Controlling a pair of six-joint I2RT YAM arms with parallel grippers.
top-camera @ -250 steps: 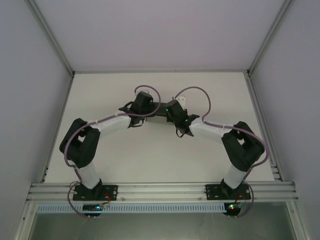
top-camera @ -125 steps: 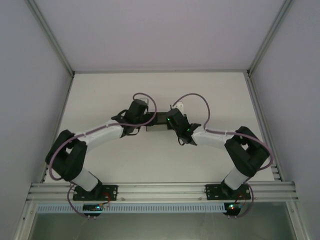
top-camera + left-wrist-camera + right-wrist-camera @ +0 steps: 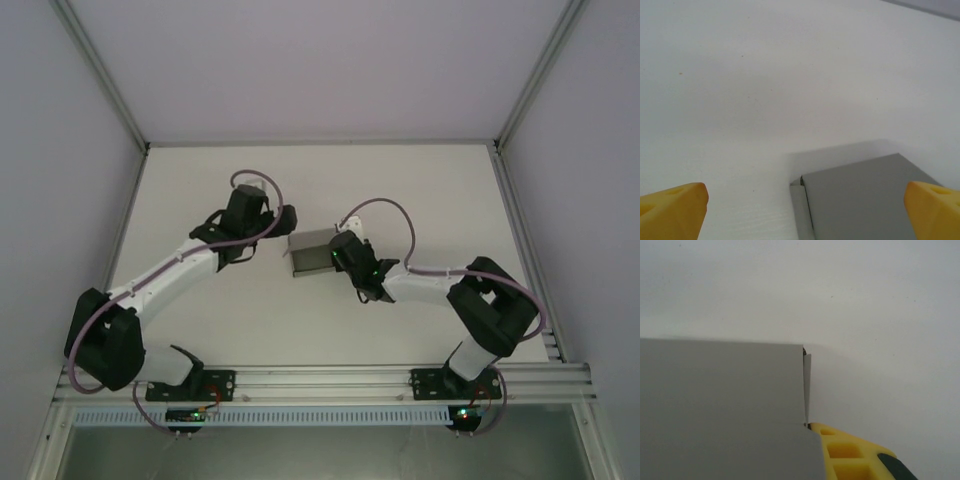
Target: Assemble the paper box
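The paper box (image 3: 310, 253) is a small grey folded box at the middle of the white table. My right gripper (image 3: 345, 258) is at the box's right end, shut on one of its walls. In the right wrist view the grey box (image 3: 720, 405) covers the left half, and one of the yellow fingers (image 3: 850, 455) lies against its flap; the other finger is hidden behind the cardboard. My left gripper (image 3: 243, 235) hangs to the left of the box, apart from it. Its yellow fingertips stand wide open with nothing between them, and a box corner (image 3: 865, 200) lies below them.
The white table (image 3: 420, 190) is bounded by metal frame rails (image 3: 320, 380) at the near edge and by grey enclosure walls on the left, right and back. Purple cables loop over both wrists.
My left gripper has opened, let go of the box and drawn back to the left. The box, earlier partly visible between both wrists, now shows more fully, held by the right gripper alone.
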